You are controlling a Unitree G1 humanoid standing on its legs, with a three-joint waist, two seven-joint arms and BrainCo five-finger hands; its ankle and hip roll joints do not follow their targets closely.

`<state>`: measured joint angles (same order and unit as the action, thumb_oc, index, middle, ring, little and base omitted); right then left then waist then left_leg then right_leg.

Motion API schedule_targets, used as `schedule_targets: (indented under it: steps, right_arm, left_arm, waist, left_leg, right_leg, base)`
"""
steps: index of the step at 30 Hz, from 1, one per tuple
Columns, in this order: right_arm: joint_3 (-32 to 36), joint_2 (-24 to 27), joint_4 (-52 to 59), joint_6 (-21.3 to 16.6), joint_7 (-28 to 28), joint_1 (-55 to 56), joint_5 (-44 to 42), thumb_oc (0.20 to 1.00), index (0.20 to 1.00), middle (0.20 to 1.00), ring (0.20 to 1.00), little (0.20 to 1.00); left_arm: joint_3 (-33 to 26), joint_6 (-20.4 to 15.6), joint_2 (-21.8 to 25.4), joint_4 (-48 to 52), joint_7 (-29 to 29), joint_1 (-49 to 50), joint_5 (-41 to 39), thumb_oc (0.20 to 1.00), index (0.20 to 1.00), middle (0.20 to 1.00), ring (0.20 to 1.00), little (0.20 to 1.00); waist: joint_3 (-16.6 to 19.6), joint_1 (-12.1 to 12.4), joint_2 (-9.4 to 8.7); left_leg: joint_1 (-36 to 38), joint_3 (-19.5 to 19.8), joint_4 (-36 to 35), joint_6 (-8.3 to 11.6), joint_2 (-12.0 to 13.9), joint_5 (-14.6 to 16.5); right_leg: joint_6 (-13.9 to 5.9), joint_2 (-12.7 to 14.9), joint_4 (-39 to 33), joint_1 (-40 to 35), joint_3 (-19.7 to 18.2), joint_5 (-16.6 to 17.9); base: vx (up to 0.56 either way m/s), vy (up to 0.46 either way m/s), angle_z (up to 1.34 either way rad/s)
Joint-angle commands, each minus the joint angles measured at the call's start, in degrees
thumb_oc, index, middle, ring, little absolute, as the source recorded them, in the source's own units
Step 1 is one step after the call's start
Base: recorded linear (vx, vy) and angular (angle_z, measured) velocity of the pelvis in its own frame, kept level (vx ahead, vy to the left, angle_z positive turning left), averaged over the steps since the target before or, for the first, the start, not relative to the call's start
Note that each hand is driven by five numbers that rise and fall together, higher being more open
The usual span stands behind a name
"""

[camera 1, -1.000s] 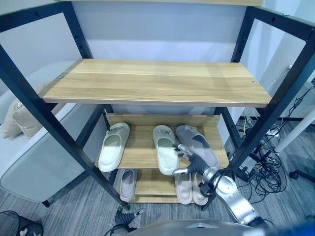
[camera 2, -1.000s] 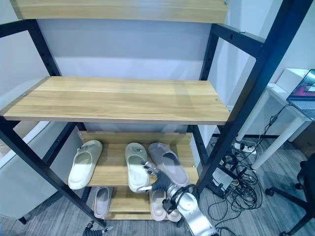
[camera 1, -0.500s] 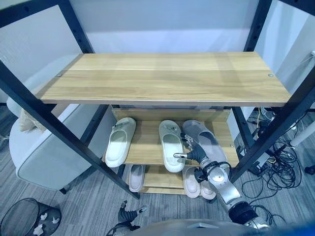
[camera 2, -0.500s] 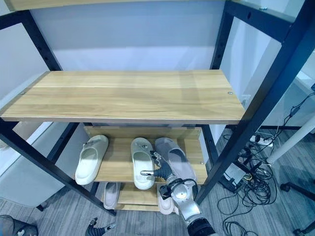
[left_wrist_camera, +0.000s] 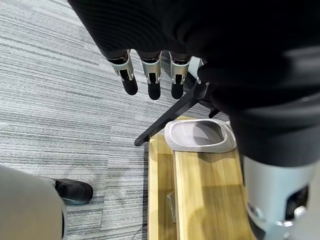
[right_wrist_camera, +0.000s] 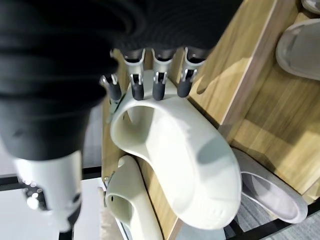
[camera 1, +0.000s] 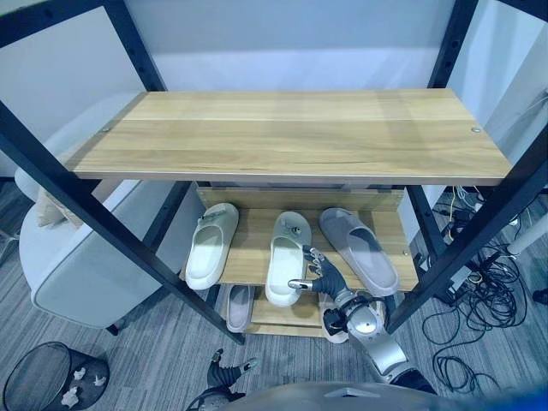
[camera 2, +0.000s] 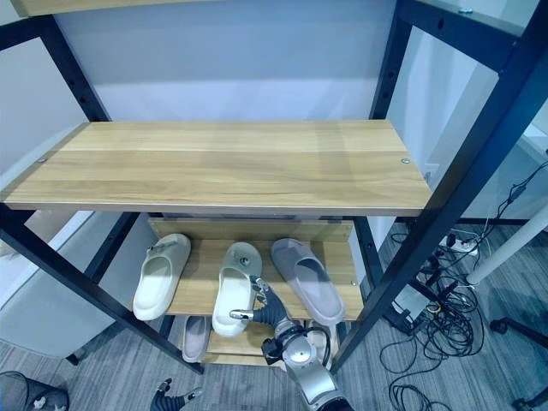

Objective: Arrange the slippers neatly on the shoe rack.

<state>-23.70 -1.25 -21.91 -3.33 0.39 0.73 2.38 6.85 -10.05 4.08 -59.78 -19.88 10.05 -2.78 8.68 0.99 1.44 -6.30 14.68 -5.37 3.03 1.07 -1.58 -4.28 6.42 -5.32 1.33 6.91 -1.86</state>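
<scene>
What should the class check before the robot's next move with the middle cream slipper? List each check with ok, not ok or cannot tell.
1. Right hand at the middle slipper: ok.
2. Fingers curled round it: not ok, they stay straight.
3. Middle slipper parallel to the left slipper: ok, roughly.
4. Slipper fully on the shelf: not ok, heel overhangs.
5. Grey slipper apart from the hand: ok.
6. Left hand idle: ok.

The top shelf board [camera 1: 291,133] does not hide the toe ends of the slippers beyond the right hand's [camera 1: 318,276] fingers, and lower-tier slippers [camera 1: 238,306] show only partly.
</scene>
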Motion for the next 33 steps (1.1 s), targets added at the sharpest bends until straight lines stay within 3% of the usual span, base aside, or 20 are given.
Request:
schedule_targets:
  steps: [1, 11, 33]
  right_arm:
    - [-0.7, -4.1, -0.5, -1.7, -1.0, -2.8, -1.8, 1.000, 1.000, 1.000, 1.000, 1.000]
    - [2.0, -6.2, -6.0, -4.4, -5.4, -8.7, -4.2, 1.000, 1.000, 1.000, 1.000, 1.000]
    - [3.1, -6.2, -12.1, -5.9, -3.4, -15.4, -3.9, 1.000, 1.000, 1.000, 1.000, 1.000]
  left_arm:
    - [2.7, -1.2, -1.0, -5.5, 0.3, 0.4, 1.1, 1.000, 1.000, 1.000, 1.000, 1.000]
    - [2.3, -1.0, -0.5, -5.3, 0.7, 2.2, 1.2, 1.000, 1.000, 1.000, 1.000, 1.000]
    - [2.9, -1.0, -0.2, -5.8, 1.2, 2.5, 2.7, 1.000, 1.000, 1.000, 1.000, 1.000]
  waist:
    - [-0.1, 2.2, -0.61]
    - [0.2, 3.5, -0.05]
    - [0.5, 6.5, -1.37]
  left_leg:
    - [0.6, -1.2, 0.4, -2.01, -0.6, -0.7]
    - [0.2, -0.5, 0.4, -2.34, -1.2, -1.1]
    - [0.0, 1.1, 0.4, -2.40, -1.5, -1.6]
  right_leg:
    - [-3.17, 3.7, 0.3, -0.7, 0.5, 2.2]
    - [-3.64, 4.3, 0.3, -0.6, 1.1, 2.4]
    - [-3.84, 4.4, 0.3, -1.6, 3.3, 2.0]
  base:
    - [0.00, 0.000, 0.00]
    - [0.00, 0.005, 0.01]
    - [0.00, 0.005, 0.03]
